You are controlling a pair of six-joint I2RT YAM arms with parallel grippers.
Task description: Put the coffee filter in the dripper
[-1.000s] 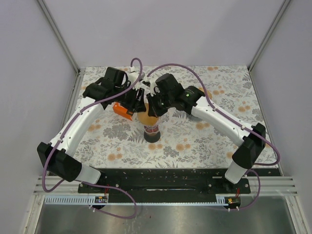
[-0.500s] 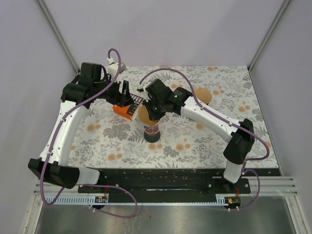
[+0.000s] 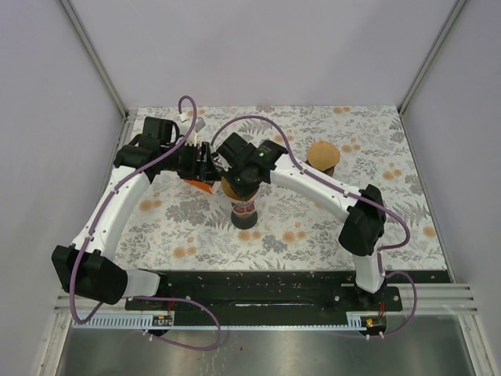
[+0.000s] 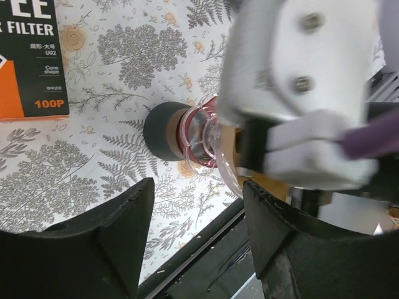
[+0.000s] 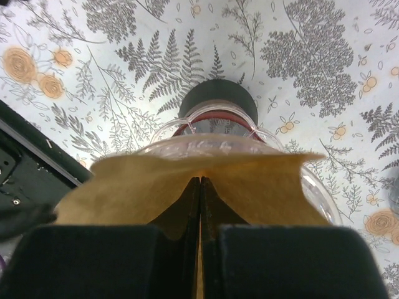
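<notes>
Right wrist: R fingers (image 5: 112, 261) tight on filter (image 5: 249, 187) at dripper (image 5: 215, 121); L fingers (image 4: 93, 249) wide

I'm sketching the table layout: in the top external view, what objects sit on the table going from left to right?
orange filter box → dripper, with the coffee filter at its mouth → jar with a round tan lid

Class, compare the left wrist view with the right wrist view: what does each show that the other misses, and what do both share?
Only left wrist: the orange filter box and the open left gripper. Only right wrist: a close view of the right gripper shut on the brown paper filter. Both: the glass dripper on the flowered table.
</notes>
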